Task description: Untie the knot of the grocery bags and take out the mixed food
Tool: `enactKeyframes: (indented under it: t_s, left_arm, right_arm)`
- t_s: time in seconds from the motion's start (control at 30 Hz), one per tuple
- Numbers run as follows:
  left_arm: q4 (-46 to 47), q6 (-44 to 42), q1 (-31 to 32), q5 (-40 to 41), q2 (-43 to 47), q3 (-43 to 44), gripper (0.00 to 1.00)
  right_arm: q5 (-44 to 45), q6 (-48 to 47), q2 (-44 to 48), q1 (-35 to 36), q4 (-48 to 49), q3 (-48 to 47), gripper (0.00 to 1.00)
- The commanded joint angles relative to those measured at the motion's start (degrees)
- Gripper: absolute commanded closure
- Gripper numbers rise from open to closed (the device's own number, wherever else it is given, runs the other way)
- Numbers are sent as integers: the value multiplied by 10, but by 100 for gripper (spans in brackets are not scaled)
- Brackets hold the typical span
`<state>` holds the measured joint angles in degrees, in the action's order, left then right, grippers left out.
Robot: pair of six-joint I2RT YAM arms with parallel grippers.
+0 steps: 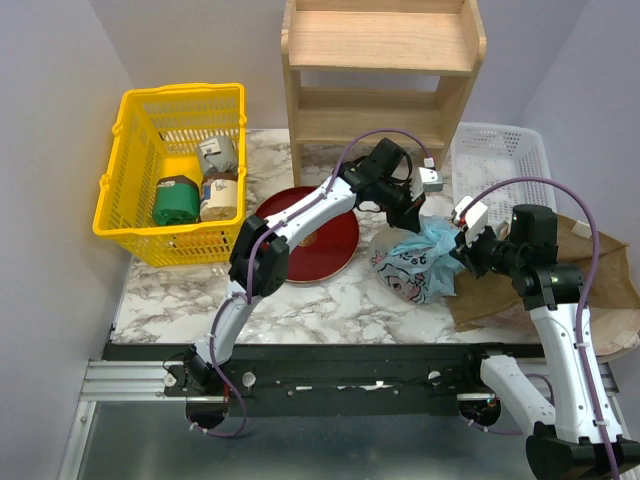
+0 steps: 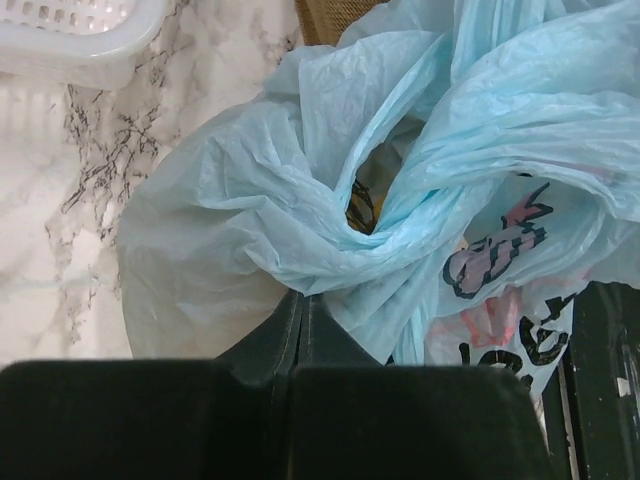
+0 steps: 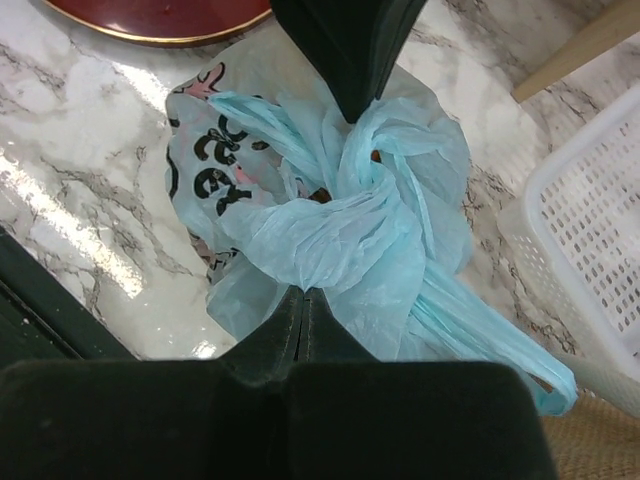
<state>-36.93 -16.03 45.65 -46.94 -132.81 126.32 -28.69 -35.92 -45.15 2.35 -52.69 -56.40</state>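
A: On the marble table [image 1: 330, 290], where is the light-blue bag [image 1: 420, 262]?
B: Between the red plate [image 1: 320, 235] and the brown burlap bag [image 1: 615, 290], with its knot [image 3: 350, 195] tied.
A: And the grippers?
B: The left gripper [image 2: 300, 300] and the right gripper [image 3: 303, 295] both pinch its plastic, jaws closed.

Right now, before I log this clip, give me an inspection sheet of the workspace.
Surface: white marble table with dark veins.
Job's things: light-blue bag, knot tied; brown burlap bag lying flat at right; food hidden.
Clutter: red plate; yellow basket holding jars; white mesh tray.
Grippers: left gripper and right gripper both shut on the light-blue bag beside the knot.
Cables: purple cables looped above both arms.
Surroundings: wooden shelf, plain walls.
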Motion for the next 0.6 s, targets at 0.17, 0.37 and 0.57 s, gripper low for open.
enactKeyframes:
  t_s: [0.17,0.37,0.57]
  left_arm:
    - [22,40,-94,-2,167,-52,100]
    - [3,2,-133,10,288,-187,100]
    - [0,-9,-131,11,373,-387,100]
  right_arm:
    - [90,28,-7,-1,93,-36,100]
    - [124,-6,-19,-1,114,-36,100]
    - [158,-41,30,0,114,32,100]
